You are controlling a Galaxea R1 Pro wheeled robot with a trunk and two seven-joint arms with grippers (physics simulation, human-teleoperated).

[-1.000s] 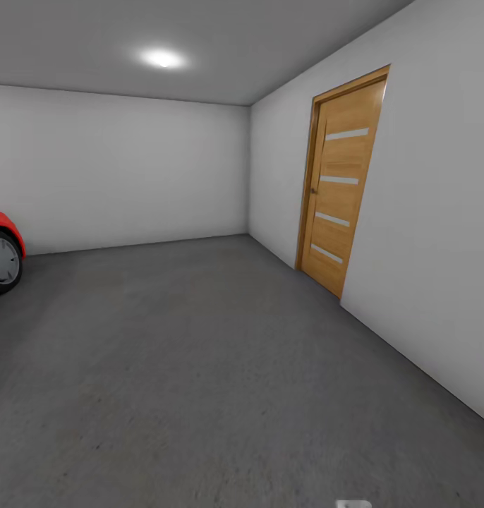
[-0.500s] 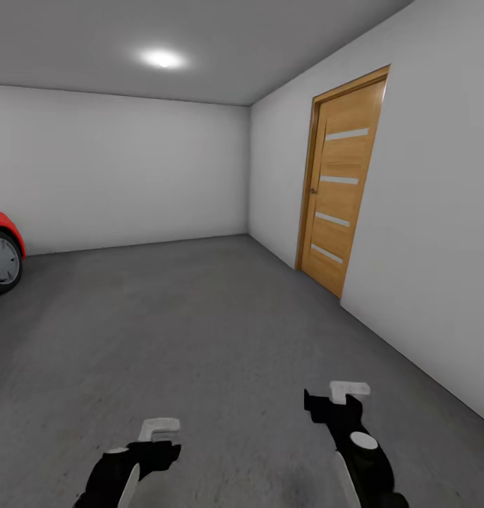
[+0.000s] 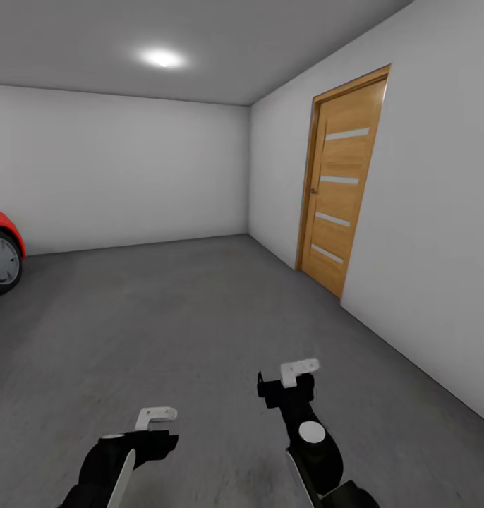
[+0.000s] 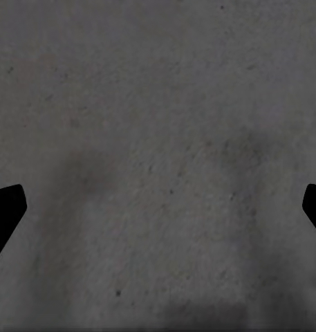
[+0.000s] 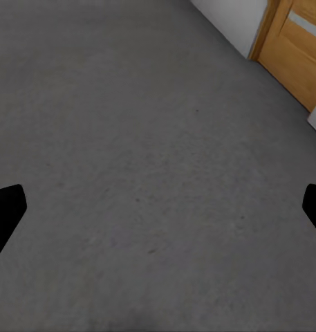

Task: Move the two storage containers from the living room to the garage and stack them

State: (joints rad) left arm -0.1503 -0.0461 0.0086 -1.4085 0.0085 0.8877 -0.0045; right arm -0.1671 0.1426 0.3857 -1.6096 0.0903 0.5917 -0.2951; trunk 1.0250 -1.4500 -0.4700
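A garage with a dark grey concrete floor and plain white walls. No storage container is in sight here; where they are cannot be told. Near the lower edge of the head view, the left gripper and right gripper hang over bare floor, both empty. In each wrist view the black fingertips sit at opposite edges, so both sets of jaws stand wide apart. A wooden door is set in the right wall. A red car shows at the floor's left edge.
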